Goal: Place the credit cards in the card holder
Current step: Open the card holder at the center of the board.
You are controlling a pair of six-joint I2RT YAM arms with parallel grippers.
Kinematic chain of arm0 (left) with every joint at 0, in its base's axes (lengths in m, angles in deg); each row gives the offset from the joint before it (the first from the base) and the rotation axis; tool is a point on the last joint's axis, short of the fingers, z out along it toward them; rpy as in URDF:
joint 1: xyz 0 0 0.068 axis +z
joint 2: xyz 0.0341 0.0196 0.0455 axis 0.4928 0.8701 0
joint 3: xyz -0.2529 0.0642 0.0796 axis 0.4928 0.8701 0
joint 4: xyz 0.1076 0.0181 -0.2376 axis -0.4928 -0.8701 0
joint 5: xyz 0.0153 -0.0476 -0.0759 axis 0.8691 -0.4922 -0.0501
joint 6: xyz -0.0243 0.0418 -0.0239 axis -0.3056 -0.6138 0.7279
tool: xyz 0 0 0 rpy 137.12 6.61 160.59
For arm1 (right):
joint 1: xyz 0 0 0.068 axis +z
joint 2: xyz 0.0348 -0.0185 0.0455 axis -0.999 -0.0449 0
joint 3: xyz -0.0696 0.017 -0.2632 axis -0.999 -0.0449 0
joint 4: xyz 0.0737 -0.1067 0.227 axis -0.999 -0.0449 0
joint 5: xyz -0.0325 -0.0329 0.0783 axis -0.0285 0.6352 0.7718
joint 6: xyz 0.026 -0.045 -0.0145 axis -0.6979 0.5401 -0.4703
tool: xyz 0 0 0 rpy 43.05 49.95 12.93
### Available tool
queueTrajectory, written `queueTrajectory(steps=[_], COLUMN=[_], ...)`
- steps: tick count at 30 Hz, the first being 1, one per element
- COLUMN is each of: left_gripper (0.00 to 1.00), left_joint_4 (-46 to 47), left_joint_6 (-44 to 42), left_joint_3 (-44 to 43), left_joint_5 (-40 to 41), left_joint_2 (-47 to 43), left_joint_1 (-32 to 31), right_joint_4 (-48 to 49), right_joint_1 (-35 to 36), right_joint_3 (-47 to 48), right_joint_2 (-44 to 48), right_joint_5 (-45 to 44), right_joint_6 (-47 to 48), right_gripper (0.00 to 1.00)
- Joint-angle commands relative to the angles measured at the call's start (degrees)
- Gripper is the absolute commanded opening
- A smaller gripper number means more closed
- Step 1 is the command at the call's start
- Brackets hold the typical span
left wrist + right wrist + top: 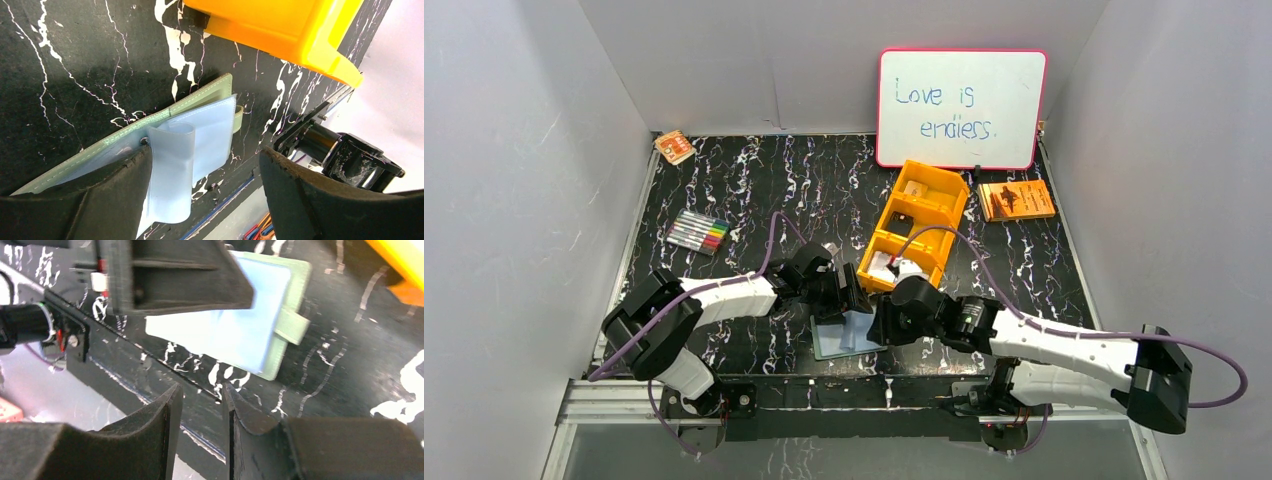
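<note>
The card holder (849, 335) lies open near the table's front edge, sage-green rim up and pale blue pockets showing (205, 117) (235, 327). One pocket sleeve (172, 170) curls upward. My left gripper (842, 297) (205, 152) stands wide open over it, one finger (100, 200) resting on the holder's left part. My right gripper (886, 322) (202, 390) hovers just right of the holder at the table edge, open by a narrow gap with nothing between the fingers. Pale white credit cards (894, 268) lie in the near compartment of the orange tray (944, 200).
The orange tray's corner (280, 30) sits close behind the holder. A whiteboard (961, 107) leans at the back, with an orange booklet (1016, 200) beside the tray. A pack of markers (697, 233) and a small orange packet (674, 147) lie at the left.
</note>
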Motion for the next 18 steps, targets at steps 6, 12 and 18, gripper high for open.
queueTrajectory(steps=[6, 12, 18], left_gripper=[0.76, 0.76, 0.76], left_joint_4=[0.9, 1.1, 1.0], left_joint_6=[0.1, 0.4, 0.4], left_joint_3=[-0.9, 0.2, 0.9], left_joint_5=[-1.1, -1.1, -1.1], left_joint_2=[0.5, 0.1, -0.8], left_joint_1=[0.0, -0.1, 0.0], right_joint_4=[10.0, 6.2, 4.3], right_joint_1=[2.3, 4.5, 4.6], right_joint_3=[6.1, 9.0, 10.3], right_joint_2=[-11.7, -20.4, -25.0], right_joint_5=[2.9, -8.2, -11.6], right_joint_6=[3.1, -5.7, -8.0], right_gripper=[0.51, 0.6, 0.62])
